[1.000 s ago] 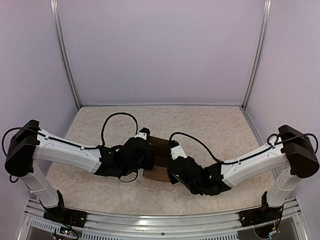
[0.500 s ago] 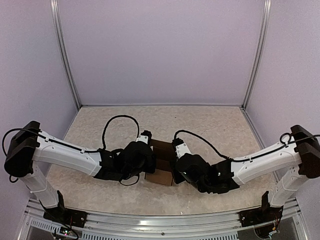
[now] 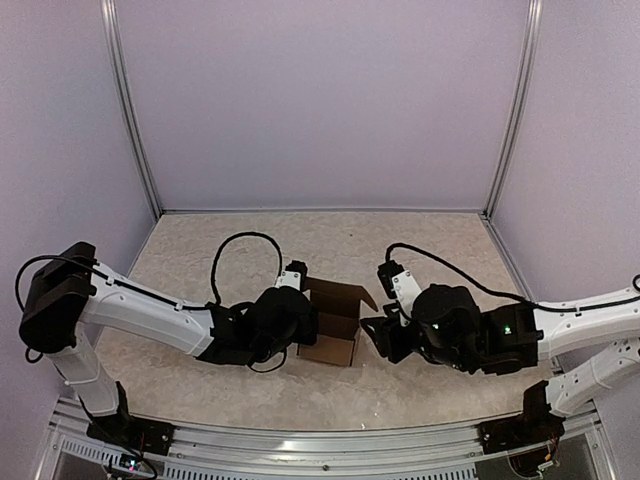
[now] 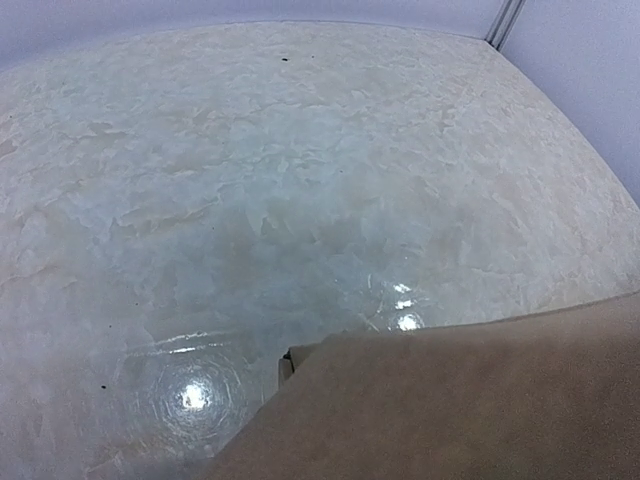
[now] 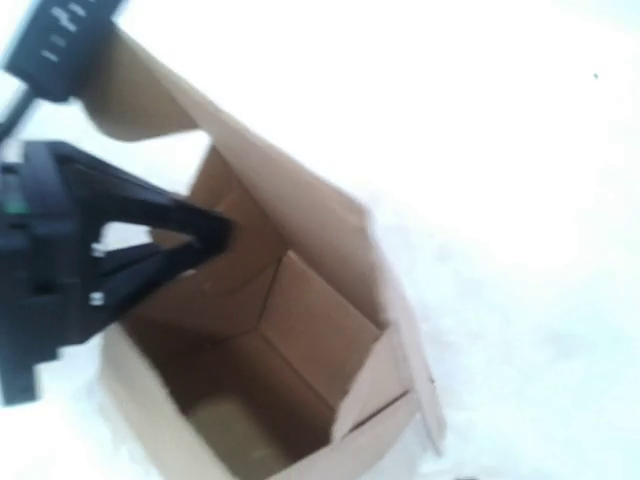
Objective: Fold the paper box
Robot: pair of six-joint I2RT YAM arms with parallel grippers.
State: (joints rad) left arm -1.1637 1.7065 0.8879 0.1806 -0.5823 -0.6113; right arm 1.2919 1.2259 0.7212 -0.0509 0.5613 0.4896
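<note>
Half the job, by my reckoning, was done: the paper box (image 3: 337, 328) stood on the surface (image 3: 440, 250) as an upright, open-topped carton, near the middle of the near half, between the two arms. Its walls were raised and squared, and the right wrist view looked down into a hollow interior with a floor showing at the bottom. At least one top flap (image 3: 352, 294) stuck up and outward at the far side, and another panel leaned open along the right edge in the wrist view, so the top was not yet closed. Folding those flaps in and tucking them seemed to be what remained.

The left gripper (image 5: 200, 235) was pinched shut on the box's left wall, its black fingers (image 5: 175, 262) meeting on the cardboard. The right gripper (image 3: 378, 336) hung just right of the box, apart from it; its jaws stood open.

Compared with a second ago, the right arm had pulled away to the right. Then both wrists were huddled over the cardboard and hid its sides; now the box showed plainly. The left arm had kept its hold and shifted only slightly.
</note>
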